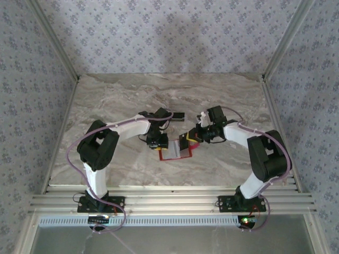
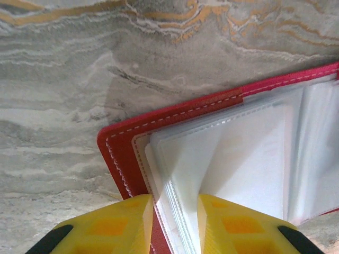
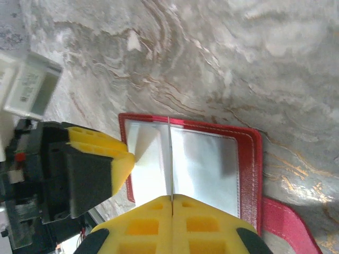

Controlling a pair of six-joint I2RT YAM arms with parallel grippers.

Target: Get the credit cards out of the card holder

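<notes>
Yellow fingers of the right tool point(image 3: 172, 197) are pinched shut on a thin leaf point(image 3: 170, 153), card or sleeve, standing from the open red card holder point(image 3: 249, 159) on the worktop point(image 3: 238, 63). At the holder's opposite edge the left tool point(image 2: 175, 198) straddles its sleeves, grip unclear. Credit cards likely handle stiff and slick, so they are best pinched by an edge.

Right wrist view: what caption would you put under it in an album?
Right gripper shut on a thin sheet standing edge-on from the open red card holder.

Veined marble tabletop point(image 1: 132, 95) — floral-papered walls point(image 1: 175, 37) around it, ribbed metal rail point(image 1: 175, 201) nearest.
</notes>
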